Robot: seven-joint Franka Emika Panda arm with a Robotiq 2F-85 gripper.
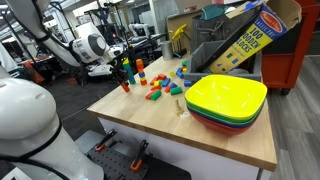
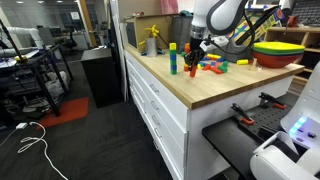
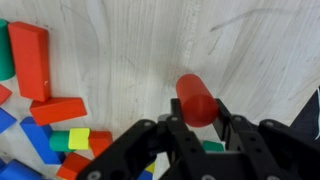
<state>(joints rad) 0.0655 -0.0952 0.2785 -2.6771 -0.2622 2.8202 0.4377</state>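
Observation:
My gripper (image 3: 198, 120) is shut on a red cylinder block (image 3: 195, 98) and holds it upright just above the light wooden tabletop (image 3: 130, 50). In both exterior views the gripper (image 1: 124, 72) (image 2: 193, 55) hangs over the table with the red cylinder (image 1: 125, 86) (image 2: 193, 70) at its tips. A small tower of stacked blocks (image 1: 139, 70) (image 2: 172, 58) stands right beside it. A pile of loose coloured blocks (image 1: 160, 86) (image 2: 212, 67) lies close by. In the wrist view, red (image 3: 32, 58), yellow (image 3: 78, 138) and blue blocks lie to the left.
A stack of coloured bowls with a yellow one on top (image 1: 226, 100) (image 2: 278, 48) sits on the table. A tilted cardboard block box (image 1: 250, 35) and a yellow object (image 1: 178, 38) (image 2: 152, 42) stand at the back. Drawers (image 2: 150, 100) run under the tabletop.

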